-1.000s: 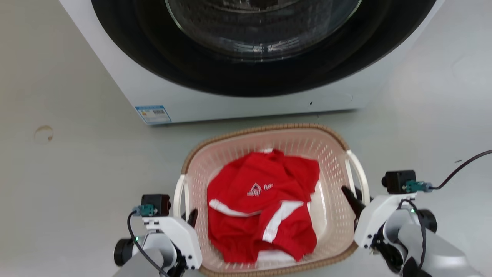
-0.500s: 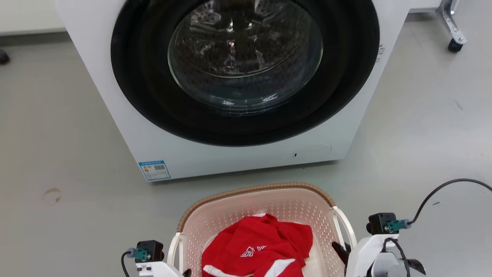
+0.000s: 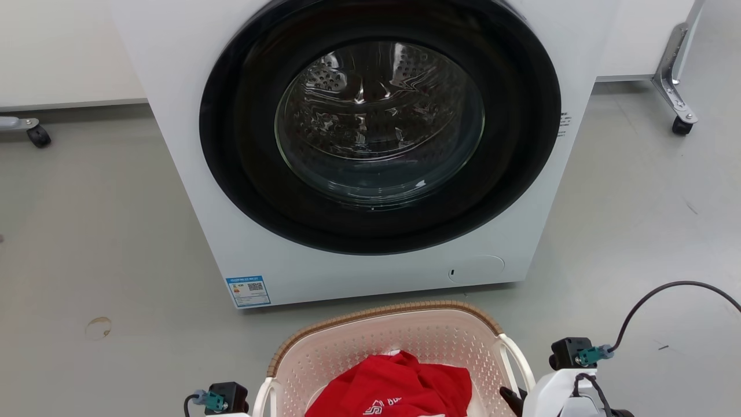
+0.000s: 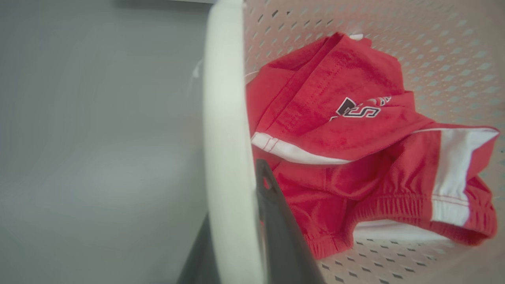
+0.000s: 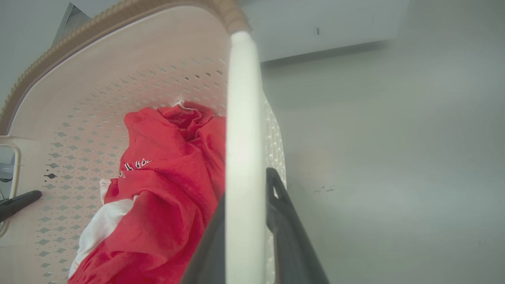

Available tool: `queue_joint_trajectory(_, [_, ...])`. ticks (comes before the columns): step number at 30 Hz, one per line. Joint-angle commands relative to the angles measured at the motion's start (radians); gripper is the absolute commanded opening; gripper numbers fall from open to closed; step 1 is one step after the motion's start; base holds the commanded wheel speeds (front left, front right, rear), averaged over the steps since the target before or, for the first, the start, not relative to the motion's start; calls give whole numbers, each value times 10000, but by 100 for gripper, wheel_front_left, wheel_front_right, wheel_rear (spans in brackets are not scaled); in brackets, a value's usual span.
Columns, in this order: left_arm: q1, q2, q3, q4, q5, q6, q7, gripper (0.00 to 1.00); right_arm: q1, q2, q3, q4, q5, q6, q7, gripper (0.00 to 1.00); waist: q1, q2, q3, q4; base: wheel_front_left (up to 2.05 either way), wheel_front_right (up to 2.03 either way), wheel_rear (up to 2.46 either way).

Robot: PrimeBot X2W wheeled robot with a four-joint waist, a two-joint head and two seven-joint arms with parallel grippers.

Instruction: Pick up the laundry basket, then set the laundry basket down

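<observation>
While the left tool (image 4: 236,189) and right tool (image 5: 246,193) clench it, the laundry basket (image 3: 382,315) shows low before the washing machine (image 3: 379,121).
Head view: a red garment (image 3: 399,385) lies inside the basket, grey floor (image 3: 87,231) around it; left wrist view: dark fingers (image 4: 276,228) straddle the white left handle (image 4: 225,118), tight on it; right wrist view: fingers (image 5: 284,221) pinch the right handle (image 5: 244,118) likewise.
</observation>
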Motion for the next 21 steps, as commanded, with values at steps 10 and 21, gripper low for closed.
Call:
queue_joint_trajectory(10, [-82, 1278, -25, 225, -191, -31, -141, 0, -302, -1055, -90, 464, 266, -55, -128, 0, 0, 0, 138, 15, 0, 0, 0])
queue_joint_trajectory(21, [-198, 1242, -214, 356, -402, -31, -353, 0, -385, -1049, 1, 500, 370, -55, -121, 0, 0, 0, 169, -100, 0, 0, 0])
